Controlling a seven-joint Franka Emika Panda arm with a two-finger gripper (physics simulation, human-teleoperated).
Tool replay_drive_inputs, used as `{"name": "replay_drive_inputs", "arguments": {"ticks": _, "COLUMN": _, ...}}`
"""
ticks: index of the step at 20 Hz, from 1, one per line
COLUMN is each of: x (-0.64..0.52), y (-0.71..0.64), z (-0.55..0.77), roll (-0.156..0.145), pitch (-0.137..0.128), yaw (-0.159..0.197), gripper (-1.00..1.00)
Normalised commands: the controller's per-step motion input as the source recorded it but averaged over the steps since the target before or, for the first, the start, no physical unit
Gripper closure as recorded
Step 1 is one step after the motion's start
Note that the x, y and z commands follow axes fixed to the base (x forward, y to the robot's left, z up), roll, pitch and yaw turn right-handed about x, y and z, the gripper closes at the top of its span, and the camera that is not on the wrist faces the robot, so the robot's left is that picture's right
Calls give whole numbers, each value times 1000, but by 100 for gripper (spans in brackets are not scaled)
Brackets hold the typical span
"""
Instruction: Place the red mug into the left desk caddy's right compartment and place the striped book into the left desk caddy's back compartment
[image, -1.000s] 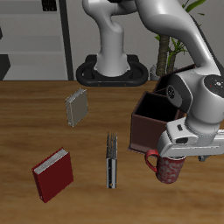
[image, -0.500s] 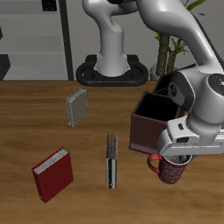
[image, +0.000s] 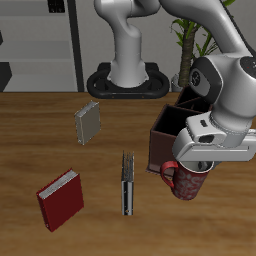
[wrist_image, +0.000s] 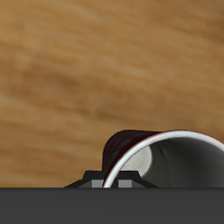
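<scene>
My gripper (image: 196, 166) is shut on the rim of the red mug (image: 188, 182), which hangs upright just above the table, in front of the left desk caddy (image: 163, 145). The caddy is a dark brown open box, and my arm hides most of its compartments. Nearer the middle of the table the striped book (image: 127, 183) stands upright. In the wrist view the red mug (wrist_image: 131, 145) shows its white rim and dark red side close up over the wooden table.
A grey book (image: 88, 123) stands farther back on the table. A red book (image: 62, 198) with white page edges lies near the front edge. A potted plant (image: 187, 50) stands behind the caddy.
The mug has risen off the table in my gripper and now hangs a little higher beside the caddy. The books have not moved.
</scene>
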Motion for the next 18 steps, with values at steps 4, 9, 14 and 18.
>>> {"name": "replay_drive_inputs", "arguments": {"ticks": 4, "x": -163, "y": -229, "z": 704, "roll": -34, "pitch": -94, "yaw": 27, "gripper": 100}}
{"name": "replay_drive_inputs", "arguments": {"ticks": 9, "x": -199, "y": -264, "z": 718, "roll": -30, "pitch": -99, "yaw": 10, "gripper": 100}}
{"name": "replay_drive_inputs", "arguments": {"ticks": 14, "x": -313, "y": -353, "z": 775, "roll": -29, "pitch": -96, "yaw": -3, "gripper": 100}}
{"name": "replay_drive_inputs", "arguments": {"ticks": 18, "x": -417, "y": -316, "z": 596, "roll": -10, "pitch": -80, "yaw": -12, "gripper": 100}}
